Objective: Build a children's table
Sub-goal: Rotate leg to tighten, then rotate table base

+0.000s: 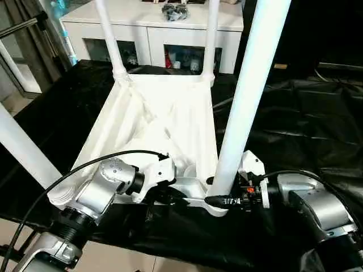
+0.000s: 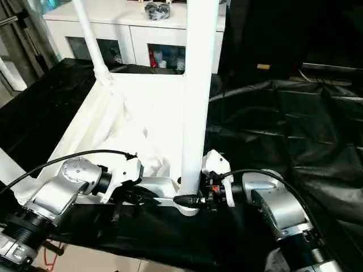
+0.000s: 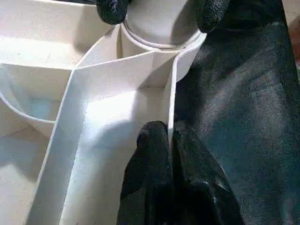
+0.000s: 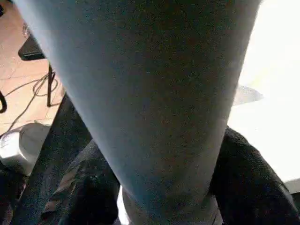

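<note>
Gripping the near leg (image 1: 249,85), right end effector (image 1: 218,199); left end effector (image 3: 169,140) pinches tabletop (image 1: 164,113) rim.

Tabletop upside down, my two pincers at its near edge

I see the white tabletop (image 2: 153,102) lying ribs-up on the black sheet (image 2: 272,124). At 6 o'clock my right pincer (image 2: 190,200) grips the base of an upright leg (image 2: 198,85) in its corner socket; my left pincer (image 2: 133,195) sits at 7 o'clock on the rim. The white cabinet (image 2: 136,31) stands at 12.
</note>
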